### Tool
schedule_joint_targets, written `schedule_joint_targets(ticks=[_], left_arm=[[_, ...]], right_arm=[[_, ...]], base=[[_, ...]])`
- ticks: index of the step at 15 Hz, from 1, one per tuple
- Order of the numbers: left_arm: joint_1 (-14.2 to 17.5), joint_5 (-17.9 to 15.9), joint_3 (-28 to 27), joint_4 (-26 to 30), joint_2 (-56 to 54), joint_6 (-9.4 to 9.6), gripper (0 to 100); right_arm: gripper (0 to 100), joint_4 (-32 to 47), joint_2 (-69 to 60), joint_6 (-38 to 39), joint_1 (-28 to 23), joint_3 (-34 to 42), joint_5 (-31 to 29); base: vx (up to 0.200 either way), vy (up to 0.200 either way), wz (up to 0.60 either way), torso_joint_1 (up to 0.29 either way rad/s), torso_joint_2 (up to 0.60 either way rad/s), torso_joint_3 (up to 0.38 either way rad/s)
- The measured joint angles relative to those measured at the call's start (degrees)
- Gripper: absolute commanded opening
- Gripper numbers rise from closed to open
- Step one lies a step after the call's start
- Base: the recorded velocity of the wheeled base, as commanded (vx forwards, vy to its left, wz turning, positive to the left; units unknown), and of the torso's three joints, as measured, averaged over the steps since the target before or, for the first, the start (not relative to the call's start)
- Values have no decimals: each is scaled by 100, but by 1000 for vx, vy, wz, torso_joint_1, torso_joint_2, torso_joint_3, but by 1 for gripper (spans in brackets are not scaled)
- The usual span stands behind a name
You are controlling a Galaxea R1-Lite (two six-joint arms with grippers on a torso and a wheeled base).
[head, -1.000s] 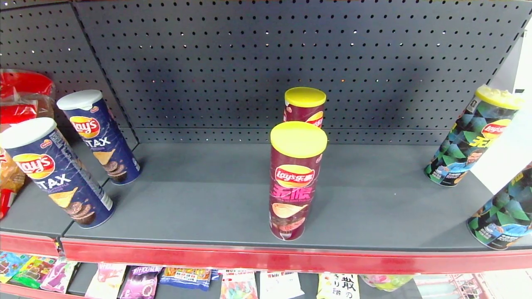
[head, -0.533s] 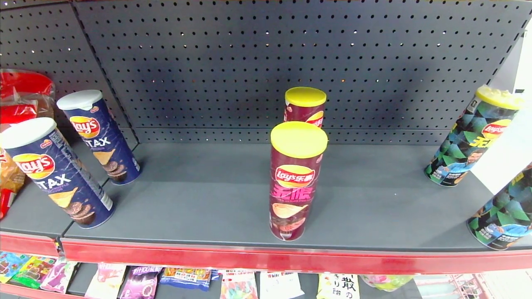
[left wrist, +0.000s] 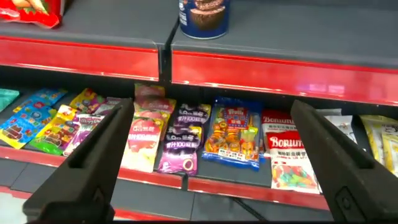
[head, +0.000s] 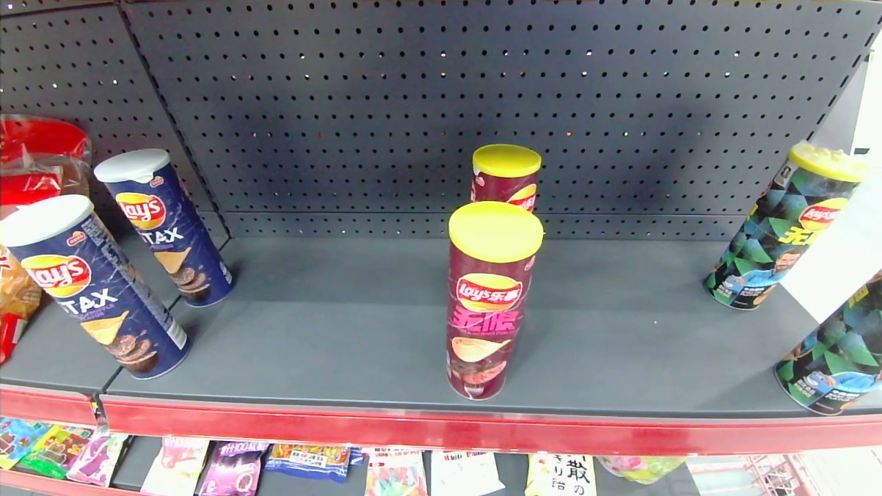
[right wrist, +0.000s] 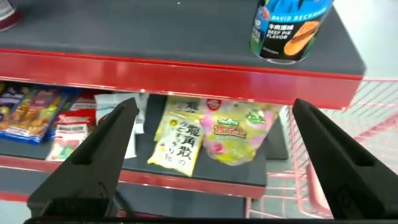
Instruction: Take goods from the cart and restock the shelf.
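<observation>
Nothing has shifted since the earlier frames; every can stands where it did. Six chip cans stand upright on the grey shelf (head: 344, 331). Two are blue cans with white lids at the left, one near the front edge (head: 93, 289) and one farther back (head: 165, 224). Two are maroon cans with yellow lids in the middle, one in front (head: 488, 303) and one behind it by the pegboard (head: 505, 176). Two are dark cans with a green pattern at the right, the back one (head: 778, 227) yellow-lidded and the front one (head: 834, 351) partly cut off by the picture's right edge. A red bag (head: 38, 158) sits at the far left.

Wide bare stretches of shelf lie between the blue and maroon cans and between the maroon and patterned cans. A red lip (head: 413, 424) runs along the front edge. Below it, snack packets (head: 310, 461) line the lower shelf.

The left end effector (left wrist: 212, 106) hangs below the lip, spread wide and holding nothing. The right end effector (right wrist: 214, 102) is likewise wide and holds nothing, beside the pink wire cart (right wrist: 336, 162).
</observation>
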State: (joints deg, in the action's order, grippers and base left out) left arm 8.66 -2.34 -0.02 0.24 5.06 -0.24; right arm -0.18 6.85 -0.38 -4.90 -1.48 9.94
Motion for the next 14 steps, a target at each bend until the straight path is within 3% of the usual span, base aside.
schedule_joint_targets(ticks=[6,10,14], left_arm=[[-32,-6,0,0,-7,11,100],[-32,-1,2,2,-7,9,100],[-30,-6,2,-4,-2,9,100]], right_arm=[[100,-15,-468,82,444,11,451],[100,-20,-634,87,501,24,221],[100,-24,-655,67,512,24,218]], base=[[0,0,0,0,0,0],[0,0,-450,3,1,-2],[0,0,0,0,0,0]])
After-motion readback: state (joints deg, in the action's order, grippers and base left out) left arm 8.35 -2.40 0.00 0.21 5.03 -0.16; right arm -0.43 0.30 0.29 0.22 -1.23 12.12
